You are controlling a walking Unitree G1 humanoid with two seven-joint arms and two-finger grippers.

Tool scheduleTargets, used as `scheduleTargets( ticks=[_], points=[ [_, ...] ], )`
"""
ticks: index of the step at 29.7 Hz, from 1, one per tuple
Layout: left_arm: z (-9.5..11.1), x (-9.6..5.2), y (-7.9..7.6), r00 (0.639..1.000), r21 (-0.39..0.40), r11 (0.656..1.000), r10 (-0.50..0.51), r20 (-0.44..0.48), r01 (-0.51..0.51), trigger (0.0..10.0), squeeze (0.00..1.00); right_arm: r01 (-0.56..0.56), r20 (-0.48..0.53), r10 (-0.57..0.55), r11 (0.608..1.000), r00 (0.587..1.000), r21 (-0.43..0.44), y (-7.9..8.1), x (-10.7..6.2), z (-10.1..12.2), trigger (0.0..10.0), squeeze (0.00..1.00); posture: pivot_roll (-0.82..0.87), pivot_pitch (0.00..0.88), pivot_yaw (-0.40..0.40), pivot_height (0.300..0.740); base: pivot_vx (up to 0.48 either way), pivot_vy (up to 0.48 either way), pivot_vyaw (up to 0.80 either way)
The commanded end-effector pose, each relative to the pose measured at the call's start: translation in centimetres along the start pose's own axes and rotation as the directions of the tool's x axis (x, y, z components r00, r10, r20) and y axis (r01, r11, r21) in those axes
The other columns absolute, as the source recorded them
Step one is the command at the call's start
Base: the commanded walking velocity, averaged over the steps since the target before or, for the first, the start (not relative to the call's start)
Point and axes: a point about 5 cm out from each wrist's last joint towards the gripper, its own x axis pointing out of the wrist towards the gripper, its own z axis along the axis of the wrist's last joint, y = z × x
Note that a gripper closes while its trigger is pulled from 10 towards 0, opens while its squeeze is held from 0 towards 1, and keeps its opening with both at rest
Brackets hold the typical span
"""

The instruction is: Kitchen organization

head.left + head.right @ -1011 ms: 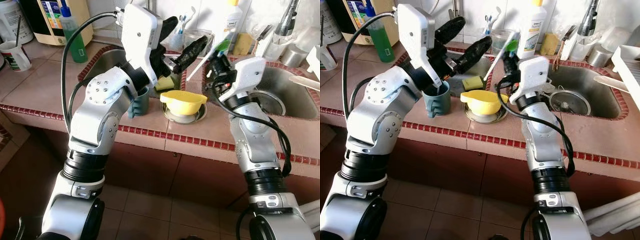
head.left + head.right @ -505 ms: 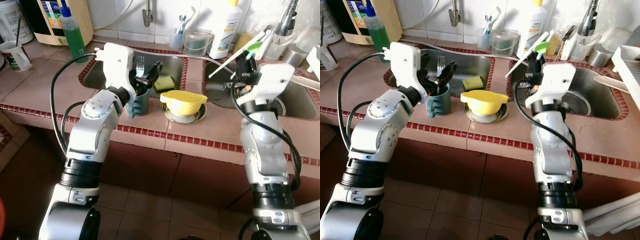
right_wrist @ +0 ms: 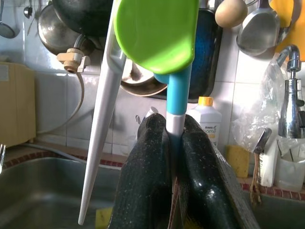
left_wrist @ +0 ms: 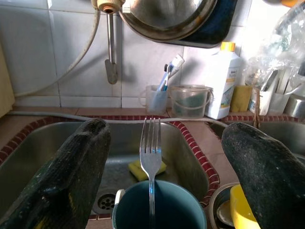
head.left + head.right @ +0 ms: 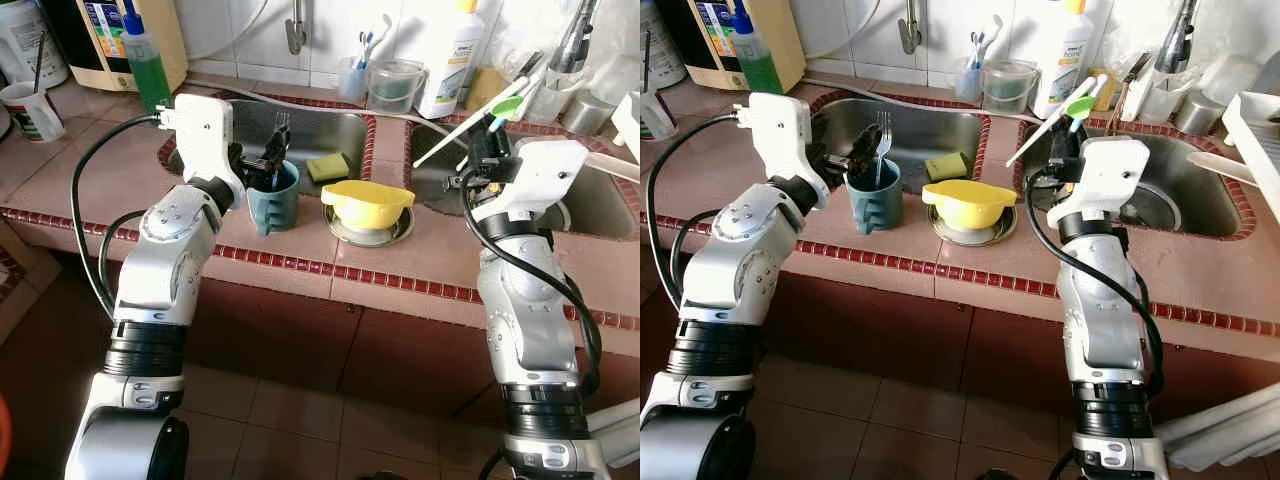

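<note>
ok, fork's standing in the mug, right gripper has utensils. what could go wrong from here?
1. The left gripper is open astride the fork in the teal mug, which stands near the sink edge; a careless retreat might tip it.
2. The right gripper pinches the blue-handled utensil low, green head overhanging; it could pivot or slip.
3. The white utensil hangs loosely alongside and may drop.

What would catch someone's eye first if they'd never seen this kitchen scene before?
Probably the fork standing upright in the teal mug on the tiled counter by the sink, with the left tool spread open on either side of it. Next, the right tool, shut on a spoon with a bright green head, raised over the right-hand sink. A yellow bowl sits between the arms.
</note>
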Motion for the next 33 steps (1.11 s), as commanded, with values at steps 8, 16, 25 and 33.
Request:
scheduleTargets(
  ticks=[8,16,25,33],
  points=[
    [0.52,0.2,0.23,1.0,0.008,1.0,-0.014,0.017,0.014,10.0,0.0,-0.014,0.021,0.014,1.0,1.0,-0.002,0.11,0.18,0.86,10.0,0.0,-0.19,0.048,-0.008,0.732,0.282,0.0,0.0],
    [0.6,0.3,0.25,1.0,0.01,1.0,-0.019,0.022,0.018,10.0,0.0,-0.016,0.019,0.016,1.0,1.0,-0.005,0.08,0.15,0.91,10.0,0.0,-0.19,0.047,-0.008,0.732,0.311,0.0,0.0],
    [0.81,0.34,0.2,0.999,0.006,1.0,-0.018,0.031,0.018,10.0,0.0,-0.024,0.015,0.024,1.0,1.0,-0.005,0.08,0.16,0.92,10.0,0.0,-0.19,0.049,-0.013,0.732,0.311,0.0,0.0],
    [0.92,0.38,0.26,0.999,0.005,1.0,-0.018,0.035,0.018,10.0,0.0,-0.029,0.013,0.029,1.0,0.999,-0.006,0.1,0.24,0.92,10.0,0.0,-0.19,0.047,-0.016,0.732,0.31,0.0,0.0]
  ],
)
